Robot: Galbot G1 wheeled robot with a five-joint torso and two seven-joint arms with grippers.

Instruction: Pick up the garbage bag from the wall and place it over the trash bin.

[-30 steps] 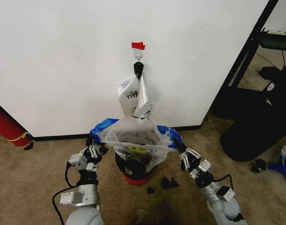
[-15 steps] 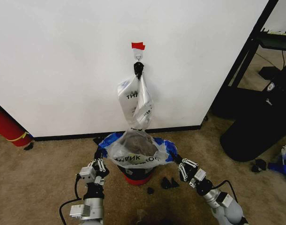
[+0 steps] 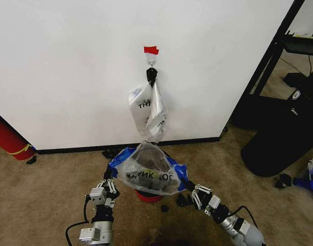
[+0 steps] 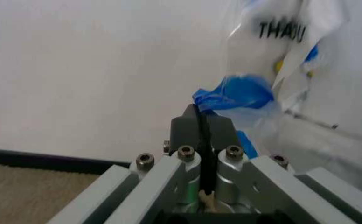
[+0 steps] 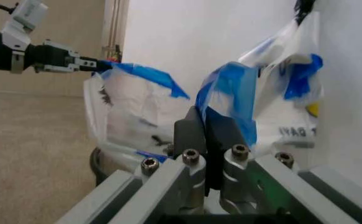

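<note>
Late stage: the thin, crinkly translucent-white garbage bag with blue patches and black print (image 3: 148, 171) is off the plain white wall (image 3: 69, 66) and draped over the small round black wire-mesh trash bin with a red base (image 3: 146, 195), near centre. The left gripper (image 3: 110, 175) and right gripper (image 3: 187, 184) each pinch a blue edge; seating the rim and releasing appear to remain.
</note>
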